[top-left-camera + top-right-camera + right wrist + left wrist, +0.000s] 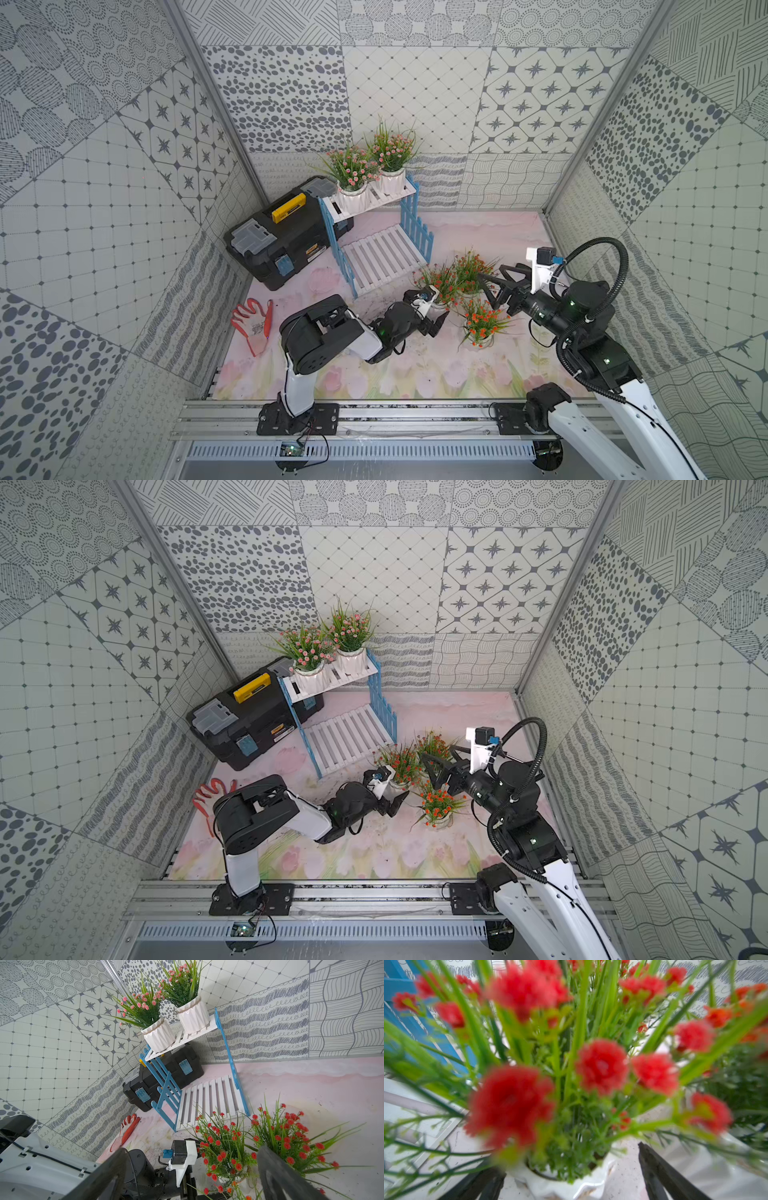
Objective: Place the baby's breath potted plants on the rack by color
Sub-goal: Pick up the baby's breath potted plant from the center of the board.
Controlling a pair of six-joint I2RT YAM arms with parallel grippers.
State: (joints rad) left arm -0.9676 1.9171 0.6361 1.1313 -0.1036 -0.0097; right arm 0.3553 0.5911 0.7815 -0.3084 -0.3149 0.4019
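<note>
Just off the rack's [417, 228] front corner on the worktop [374, 374], left gripper [434, 311] is straddling one orange-red plant's [441, 282] white pot [560, 1186], jaws wide, gripping nothing. Closing low on the pot, under the foliage, is looking safest. Right gripper [486, 291] is hovering open and empty beside two more orange-red plants [482, 322]. Upper shelf [184, 1038] is carrying both pink plants [353, 168]; lower shelf [209, 1101] is lying bare.

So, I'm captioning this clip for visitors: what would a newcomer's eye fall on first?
First the three orange-red plants clustered on the table by the rack, with the open left gripper straddling one white pot. Then the two pink-blossomed plants on the rack's top shelf, and the black toolbox with its yellow handle next to it.
</note>
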